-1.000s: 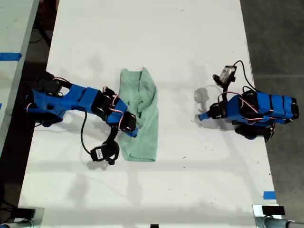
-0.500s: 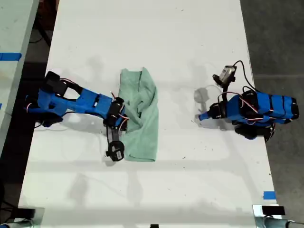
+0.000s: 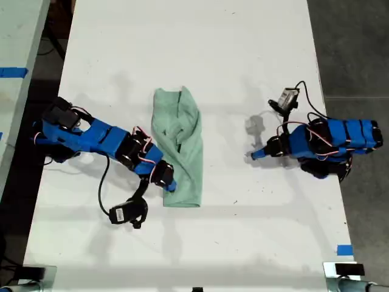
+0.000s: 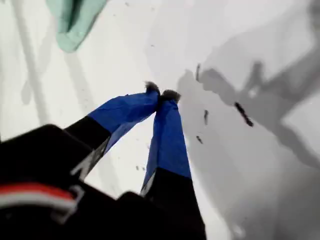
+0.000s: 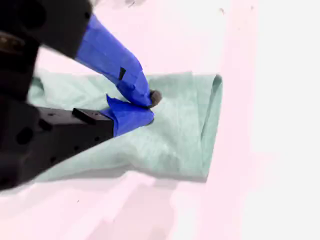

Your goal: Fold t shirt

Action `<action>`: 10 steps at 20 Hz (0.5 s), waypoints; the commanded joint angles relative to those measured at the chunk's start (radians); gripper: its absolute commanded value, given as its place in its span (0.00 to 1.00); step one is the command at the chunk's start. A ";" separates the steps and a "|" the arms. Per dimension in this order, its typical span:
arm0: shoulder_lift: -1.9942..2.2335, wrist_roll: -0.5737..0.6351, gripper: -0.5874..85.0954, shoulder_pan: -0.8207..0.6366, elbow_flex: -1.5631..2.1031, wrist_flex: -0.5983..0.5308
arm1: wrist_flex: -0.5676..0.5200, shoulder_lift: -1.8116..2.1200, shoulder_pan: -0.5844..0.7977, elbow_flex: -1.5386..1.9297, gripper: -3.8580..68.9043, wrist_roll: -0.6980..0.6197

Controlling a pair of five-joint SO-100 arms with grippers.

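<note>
1. Second gripper (image 5: 145, 107): jaws together over the t shirt (image 5: 170, 135), near its lower edge in the exterior view; no cloth is pinched.
2. T shirt (image 3: 180, 146): rumpled narrow strip mid-table (image 3: 200, 48).
3. First gripper (image 4: 160, 95): tips together, empty, well apart from the shirt.
4. Judged step: reaching for an end; next, carry it lengthwise over the strip.

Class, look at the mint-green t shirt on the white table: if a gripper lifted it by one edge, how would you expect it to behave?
The t shirt would probably droop and hang limp: it lies rumpled, with soft creases and folded layers. It looks thin and likely light. Its layers may slide apart when pulled, since my second gripper is over only loose cloth, nothing stiff.
</note>
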 commanded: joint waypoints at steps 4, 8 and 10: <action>-0.006 -0.060 0.02 0.034 -0.048 -0.023 | 0.460 -2.010 -0.295 -1.756 0.27 0.126; -0.020 -0.199 0.34 0.092 -0.017 0.160 | 0.462 -2.266 -0.322 -2.154 0.54 0.084; -0.084 -0.232 0.36 0.092 -0.014 0.172 | 0.408 -2.309 -0.333 -2.230 0.56 0.049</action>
